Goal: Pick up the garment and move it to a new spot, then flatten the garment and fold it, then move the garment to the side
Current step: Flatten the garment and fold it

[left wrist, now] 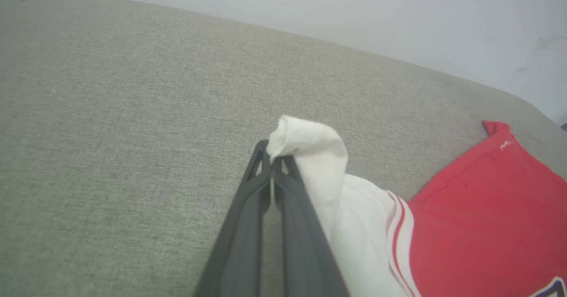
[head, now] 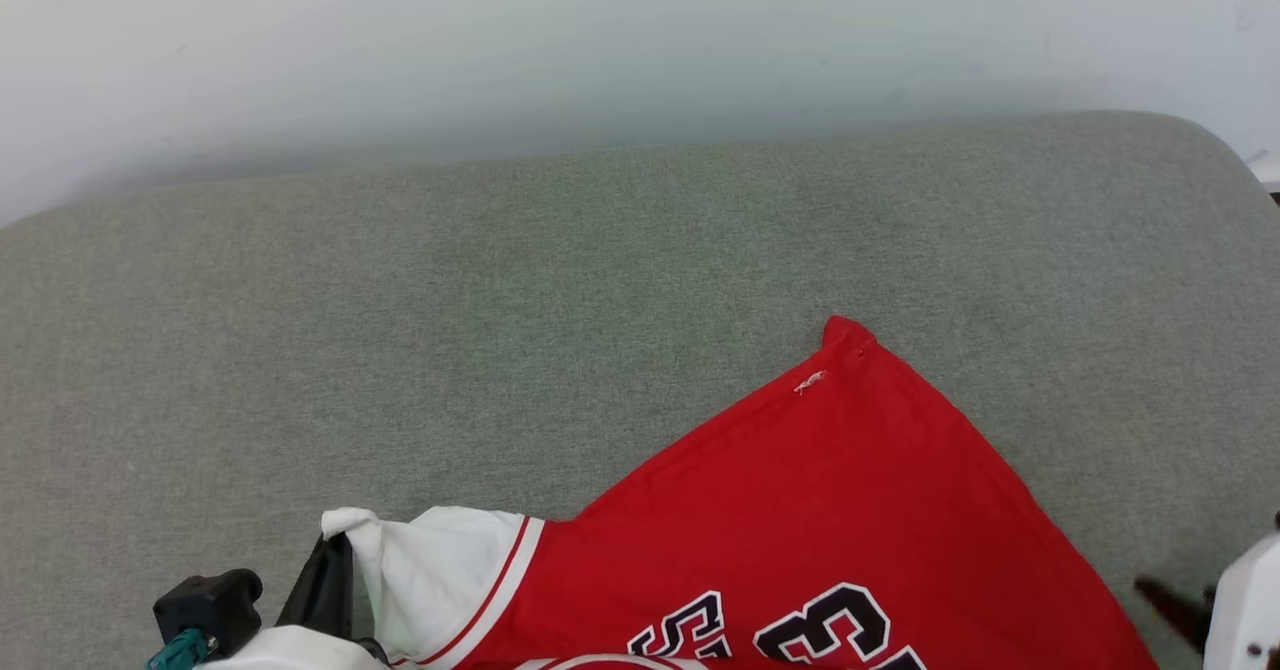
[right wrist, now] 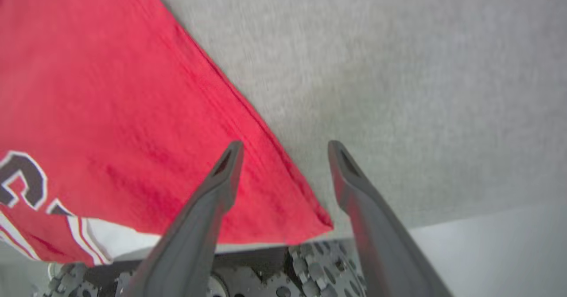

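Observation:
The garment (head: 840,510), a red jersey with black white-outlined print, lies at the near right of the grey cushion (head: 500,300); one hem corner with a small white logo (head: 809,382) points toward the wall. My left gripper (head: 338,544) is shut on the bunched tip of its white sleeve (left wrist: 310,155); the left wrist view has both fingers (left wrist: 248,208) pressed together on it. My right gripper (right wrist: 285,155) is open, hovering astride the jersey's side edge (right wrist: 248,111), one finger above the red cloth and one above the bare cushion. Its dark fingers (head: 1165,595) sit at the head view's right edge.
A pale wall (head: 640,30) runs behind the cushion, whose back corner rounds off at the far right (head: 1200,140). The cushion's near edge and my dark perforated base (right wrist: 310,266) lie under the right gripper. Bare cushion stretches to the left and behind the jersey.

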Available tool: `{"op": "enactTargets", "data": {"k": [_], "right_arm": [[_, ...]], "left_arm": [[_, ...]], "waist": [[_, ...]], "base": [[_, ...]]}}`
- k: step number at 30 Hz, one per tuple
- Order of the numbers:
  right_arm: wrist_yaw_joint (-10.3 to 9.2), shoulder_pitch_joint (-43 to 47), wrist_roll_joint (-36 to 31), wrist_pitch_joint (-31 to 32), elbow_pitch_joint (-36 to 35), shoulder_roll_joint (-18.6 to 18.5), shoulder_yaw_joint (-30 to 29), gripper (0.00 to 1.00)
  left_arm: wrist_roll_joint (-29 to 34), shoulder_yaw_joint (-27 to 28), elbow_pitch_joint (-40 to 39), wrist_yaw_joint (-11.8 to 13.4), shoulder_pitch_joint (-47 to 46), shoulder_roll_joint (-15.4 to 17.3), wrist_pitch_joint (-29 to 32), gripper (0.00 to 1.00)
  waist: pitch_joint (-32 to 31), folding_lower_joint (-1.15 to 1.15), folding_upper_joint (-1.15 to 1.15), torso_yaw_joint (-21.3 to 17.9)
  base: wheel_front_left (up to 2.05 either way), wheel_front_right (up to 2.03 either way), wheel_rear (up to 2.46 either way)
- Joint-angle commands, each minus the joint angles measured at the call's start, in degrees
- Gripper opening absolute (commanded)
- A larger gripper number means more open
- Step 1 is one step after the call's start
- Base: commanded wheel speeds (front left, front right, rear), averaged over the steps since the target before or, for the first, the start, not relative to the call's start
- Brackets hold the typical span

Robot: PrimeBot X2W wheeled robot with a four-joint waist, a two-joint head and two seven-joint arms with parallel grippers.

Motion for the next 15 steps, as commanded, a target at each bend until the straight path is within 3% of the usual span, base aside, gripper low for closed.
{"op": "enactTargets", "data": {"k": [1,8,11,15], "right_arm": [[-0.02,-2.32,0.3,-2.94,-0.89,-0.23,-0.18,1.0],[-0.02,-10.89,2.19,-20.65,0.53,-0.82,2.74,1.0],[-0.02,-15.54,2.97,-22.89,1.81,-1.64,5.75,1.0],[-0.02,-22.76,3.38,-19.82,4.48,-2.72,10.41,1.0]], "left_arm": [[-0.12,0.08,-0.31,0.18,-0.22,0.4,0.1,0.0],[0.54,-0.85,-1.85,-0.71,-3.17,0.53,0.02,0.0],[0.92,-1.31,-3.03,-1.02,-5.09,0.48,0.06,0.0],[1.35,-1.69,-4.5,-1.63,-7.54,0.75,-0.1,0.0]], "waist": [[0.45,0.02,0.0,0.02],[4.2,0.02,0.0,1.78],[6.75,0.02,0.0,2.91],[10.17,0.02,0.0,4.28]], "base": [[0.0,0.0,0.0],[0.0,0.0,0.0],[0.0,0.0,0.0],[0.0,0.0,0.0]]}}
